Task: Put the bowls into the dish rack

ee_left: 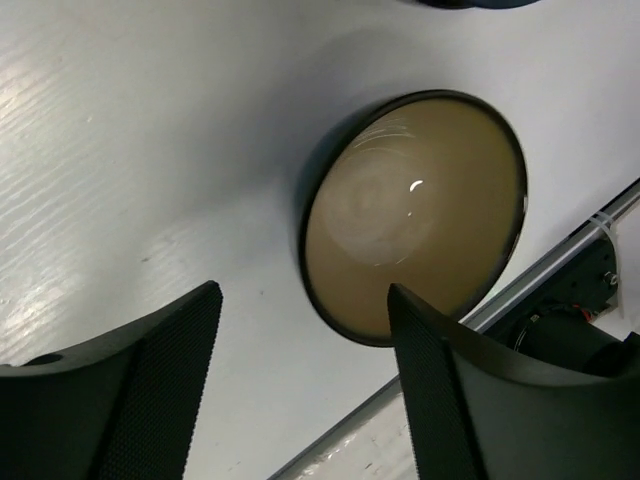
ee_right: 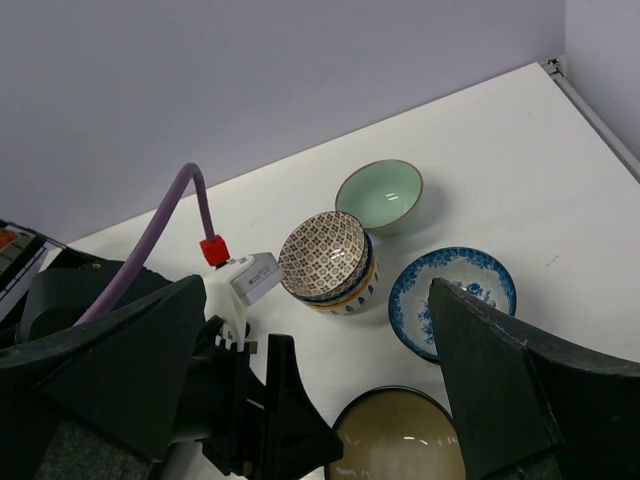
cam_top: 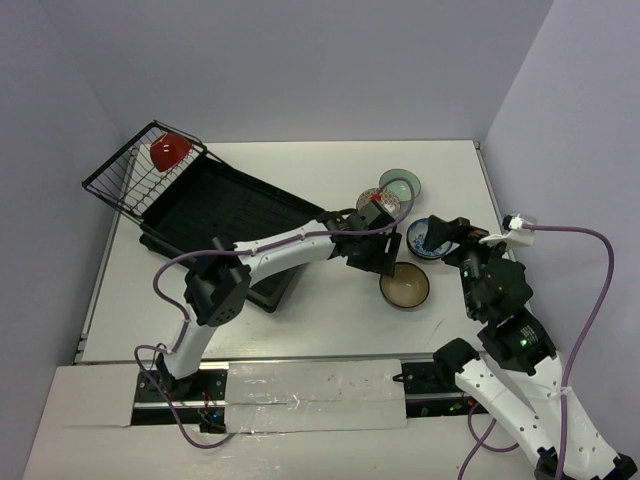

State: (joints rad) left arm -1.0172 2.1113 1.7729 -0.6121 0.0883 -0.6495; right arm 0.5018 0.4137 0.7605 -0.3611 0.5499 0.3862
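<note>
A brown bowl with a dark rim sits upright on the white table. My left gripper hovers open just beside it. In the left wrist view the bowl lies ahead of the fingers, its near rim overlapped by the right finger, and nothing is between them. My right gripper stands open over a blue-and-white bowl. Behind are a lattice-patterned bowl stacked on another and a mint green bowl. The black dish rack lies at the back left, a red bowl in its wire basket.
The left arm's wrist and purple cable stretch across between the rack and the bowls. A metal rail with taped sheeting runs along the near table edge. Walls close in behind and to the right of the table.
</note>
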